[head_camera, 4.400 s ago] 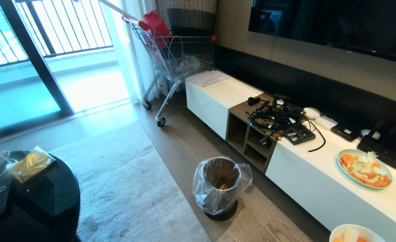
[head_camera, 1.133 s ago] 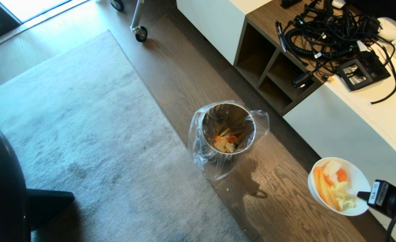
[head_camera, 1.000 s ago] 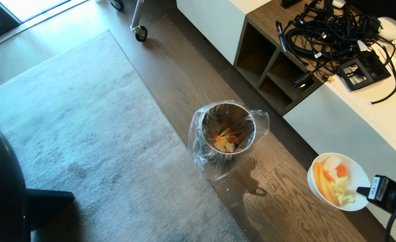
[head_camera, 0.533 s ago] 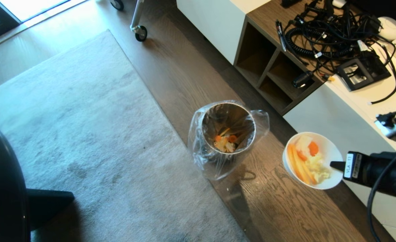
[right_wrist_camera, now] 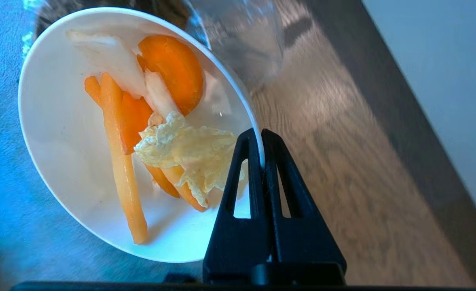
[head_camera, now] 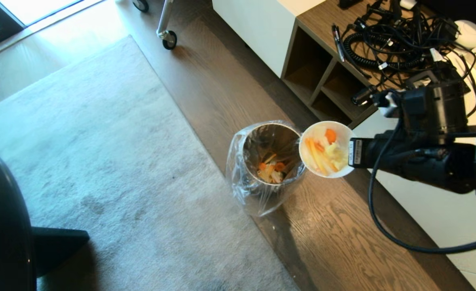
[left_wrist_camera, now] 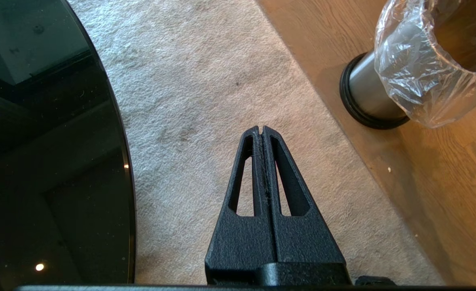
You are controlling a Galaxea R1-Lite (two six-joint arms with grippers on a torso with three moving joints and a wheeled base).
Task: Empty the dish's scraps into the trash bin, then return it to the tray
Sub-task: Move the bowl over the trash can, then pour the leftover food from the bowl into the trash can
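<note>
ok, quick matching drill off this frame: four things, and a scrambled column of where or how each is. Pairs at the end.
Things:
1. dish
2. trash bin
3. left gripper
4. cables

States:
A. shut and empty, over the rug
B. tangled on top of the cabinet
C. clamped by its rim in the right gripper, scraps inside
D. standing on the wood floor, bag-lined, some food already in it

Pairs: 1-C, 2-D, 3-A, 4-B
</note>
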